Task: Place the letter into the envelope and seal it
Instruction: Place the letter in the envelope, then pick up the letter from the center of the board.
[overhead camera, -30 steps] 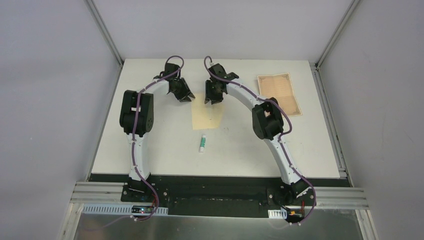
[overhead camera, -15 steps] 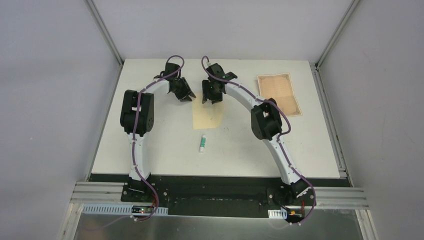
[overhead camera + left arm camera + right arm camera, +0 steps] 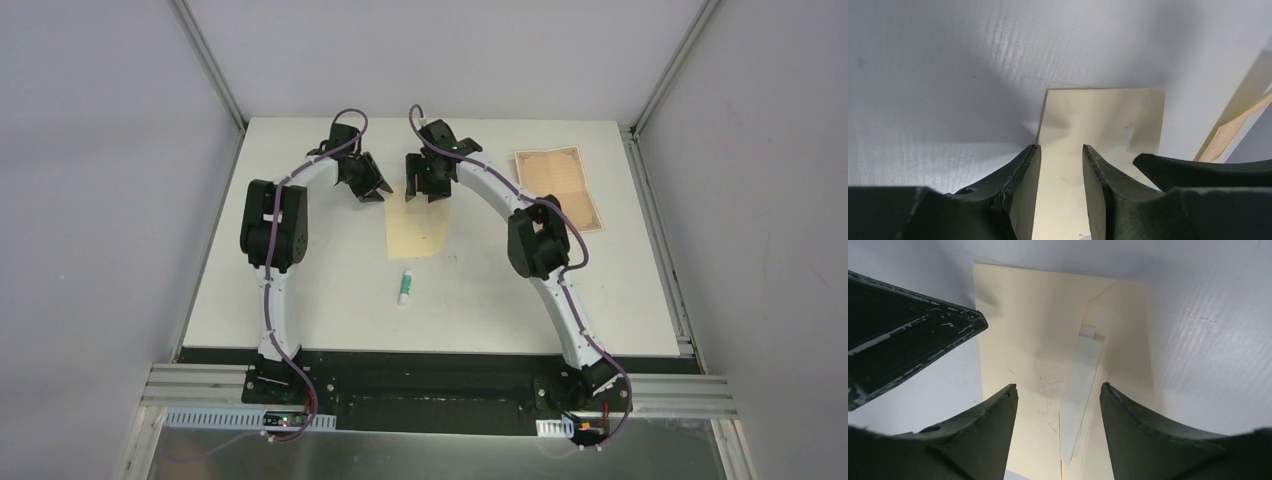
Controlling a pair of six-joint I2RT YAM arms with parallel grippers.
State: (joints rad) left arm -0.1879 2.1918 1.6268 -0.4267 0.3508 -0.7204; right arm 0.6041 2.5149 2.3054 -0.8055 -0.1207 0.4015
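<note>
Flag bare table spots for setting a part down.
Bare: near table between left arm and glue tube; between tube and right arm; near-right corner, this side of the letter. Crowded: far centre, left gripper and right gripper over the envelope.

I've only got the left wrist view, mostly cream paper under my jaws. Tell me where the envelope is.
Observer: The envelope lies flat at the far centre of the table, apart from the letter, both grippers over it.
Operator: Report the right gripper.
Observer: It hangs over the envelope's far end, jaws open, layered paper edges showing between them.
Operator: List anything else down there.
Observer: A small white-green tube lies on the near side of the envelope, a little apart from it.
</note>
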